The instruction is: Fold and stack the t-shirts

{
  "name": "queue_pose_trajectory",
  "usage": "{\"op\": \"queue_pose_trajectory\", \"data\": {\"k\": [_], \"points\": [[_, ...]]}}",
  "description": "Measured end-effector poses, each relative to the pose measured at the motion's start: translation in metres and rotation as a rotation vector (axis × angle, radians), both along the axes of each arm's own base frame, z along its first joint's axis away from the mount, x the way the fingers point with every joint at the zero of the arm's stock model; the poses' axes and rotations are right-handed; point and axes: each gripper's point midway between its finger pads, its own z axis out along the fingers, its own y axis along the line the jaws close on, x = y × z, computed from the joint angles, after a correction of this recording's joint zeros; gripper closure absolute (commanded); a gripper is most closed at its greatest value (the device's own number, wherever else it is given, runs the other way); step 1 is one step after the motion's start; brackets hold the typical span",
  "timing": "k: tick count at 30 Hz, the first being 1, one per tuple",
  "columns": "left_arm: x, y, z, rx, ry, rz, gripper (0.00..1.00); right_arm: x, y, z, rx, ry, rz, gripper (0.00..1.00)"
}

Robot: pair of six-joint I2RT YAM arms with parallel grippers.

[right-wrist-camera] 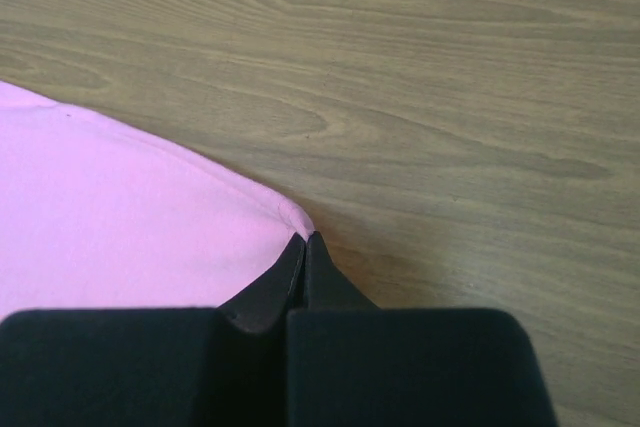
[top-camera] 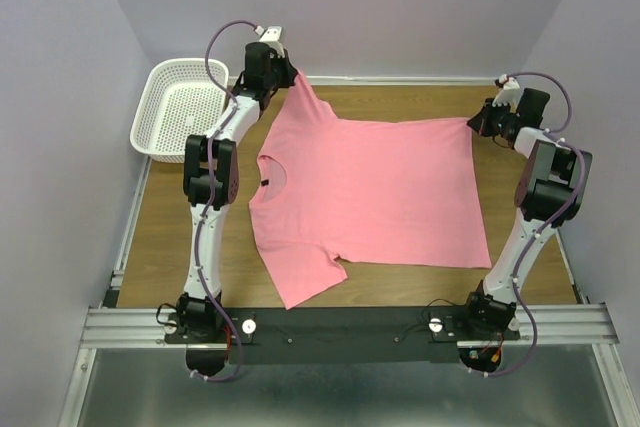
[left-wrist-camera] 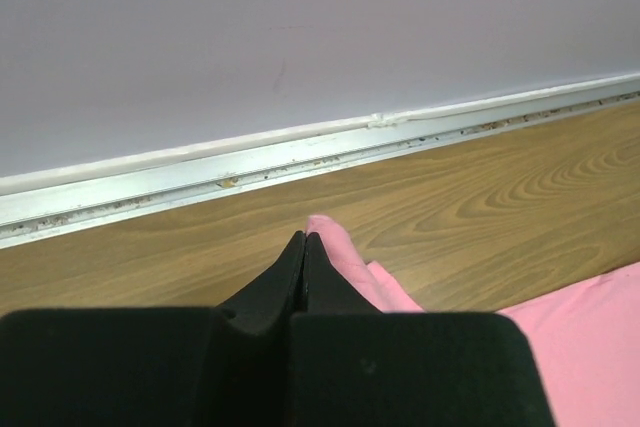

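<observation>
A salmon-pink t-shirt (top-camera: 370,192) lies spread on the wooden table, neck to the left, hem to the right. My left gripper (top-camera: 290,75) is shut on the tip of the far sleeve, lifted at the back left; in the left wrist view (left-wrist-camera: 304,237) pink cloth (left-wrist-camera: 345,257) sticks out beside the closed jaws. My right gripper (top-camera: 474,123) is shut on the far hem corner at the back right; in the right wrist view (right-wrist-camera: 304,238) the shirt corner (right-wrist-camera: 150,217) ends at the closed jaws.
A white mesh basket (top-camera: 180,107) stands at the back left beside the left arm. Lilac walls enclose the wooden table (top-camera: 160,237) on three sides. A metal rail (left-wrist-camera: 250,162) runs along the back wall. A black base strip (top-camera: 340,322) spans the near edge.
</observation>
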Motion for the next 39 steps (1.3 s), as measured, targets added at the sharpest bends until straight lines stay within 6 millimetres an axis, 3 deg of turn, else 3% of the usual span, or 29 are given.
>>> {"op": "queue_pose_trajectory", "data": {"k": [4, 9, 11, 15, 20, 23, 26, 34, 39], "points": [[-0.005, 0.001, -0.015, 0.004, 0.021, -0.002, 1.00, 0.000, 0.000, 0.000, 0.004, 0.001, -0.003, 0.99], [-0.027, 0.002, -0.046, 0.020, 0.084, -0.026, 1.00, -0.001, 0.000, -0.002, 0.002, 0.006, -0.008, 0.99], [-0.035, 0.002, -0.046, 0.023, 0.089, -0.039, 1.00, -0.003, 0.001, -0.003, 0.003, 0.010, -0.008, 0.99], [-0.053, 0.001, -0.022, 0.023, 0.042, -0.069, 1.00, -0.007, 0.002, -0.005, 0.004, 0.019, -0.010, 0.99], [-0.072, 0.001, 0.032, 0.013, -0.076, -0.102, 1.00, -0.014, 0.004, -0.003, 0.005, 0.024, -0.011, 1.00], [-0.081, 0.000, 0.051, 0.012, -0.124, -0.118, 1.00, -0.016, 0.004, 0.000, 0.004, 0.021, -0.012, 1.00], [-0.090, 0.000, 0.054, 0.019, -0.131, -0.135, 1.00, -0.018, 0.005, 0.003, 0.002, 0.017, -0.012, 0.99], [-0.108, 0.004, 0.027, 0.049, -0.078, -0.151, 1.00, -0.023, 0.007, 0.014, -0.003, 0.004, -0.013, 0.99], [-0.116, 0.009, 0.035, 0.050, -0.087, -0.153, 1.00, -0.030, 0.008, 0.012, -0.003, 0.011, -0.013, 0.99]]}}
